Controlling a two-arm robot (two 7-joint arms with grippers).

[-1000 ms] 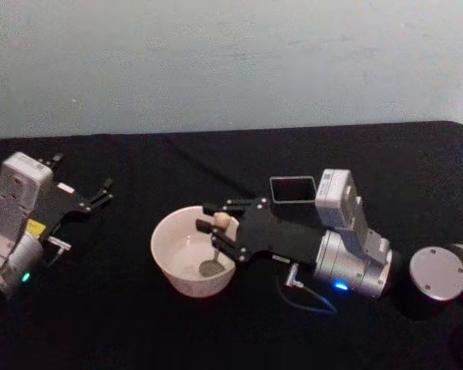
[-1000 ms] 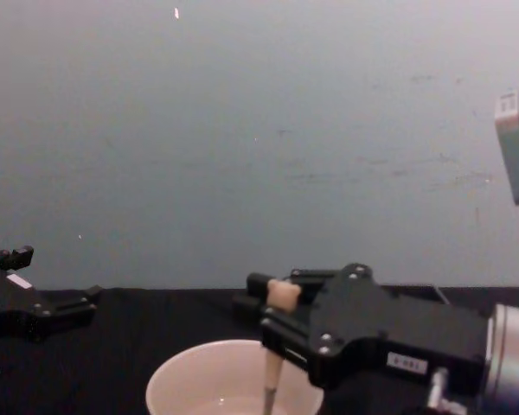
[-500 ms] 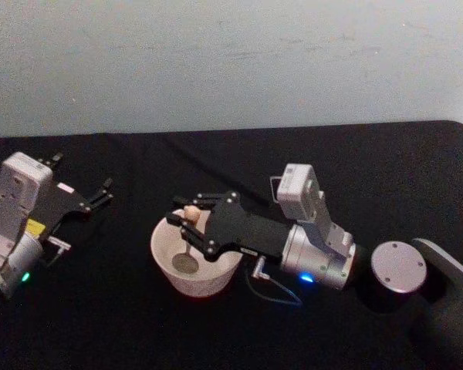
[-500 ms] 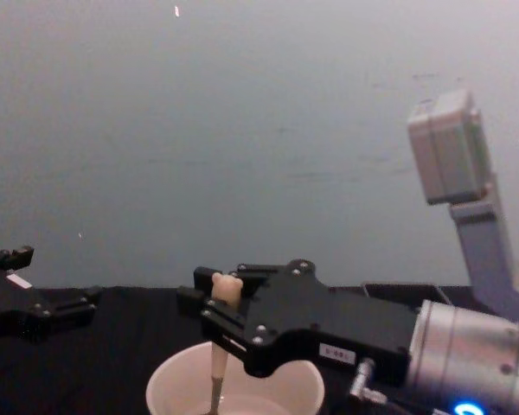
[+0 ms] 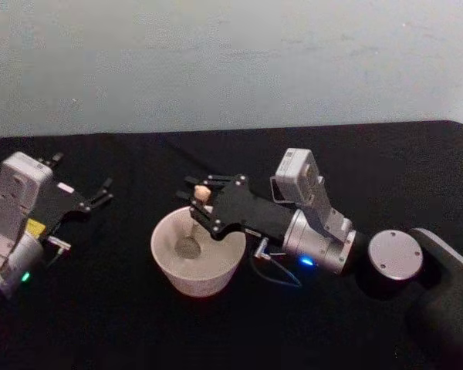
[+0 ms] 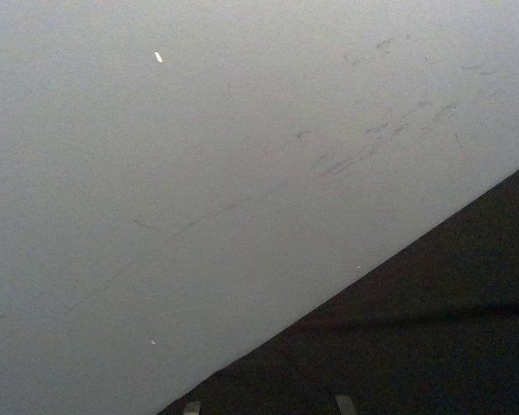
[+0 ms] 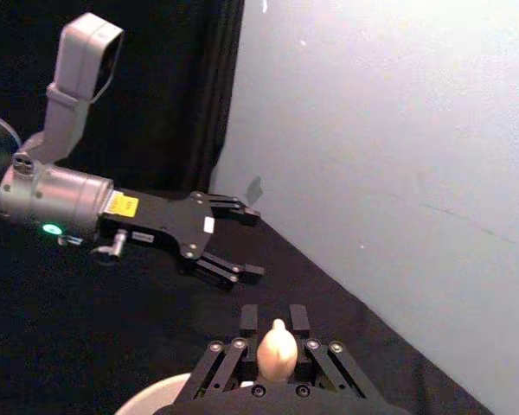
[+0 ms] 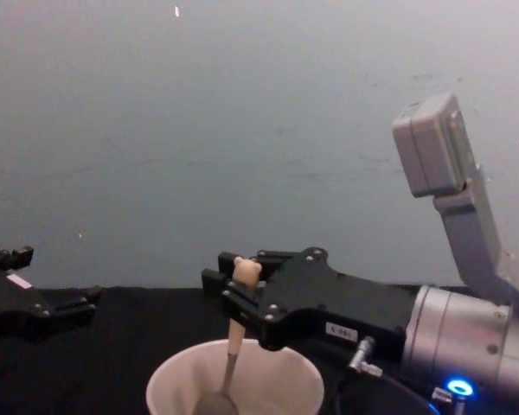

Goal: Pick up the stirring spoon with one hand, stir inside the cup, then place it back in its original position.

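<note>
Stirring spoon — one — gripped by right pincer, inside one cup.

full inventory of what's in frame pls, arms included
cup: 1, cream-white, table centre
spoon: 1, beige-pink, bowl end down in cup, slightly tilted
holder: 1, dark grey, behind right gripper, mostly hidden
table: 1, black, under everything
wall: 1, pale grey, behind table
left gripper: 1, black, open, parked at table's left
right gripper: 1, black, shut on spoon handle over cup's far rim
</note>
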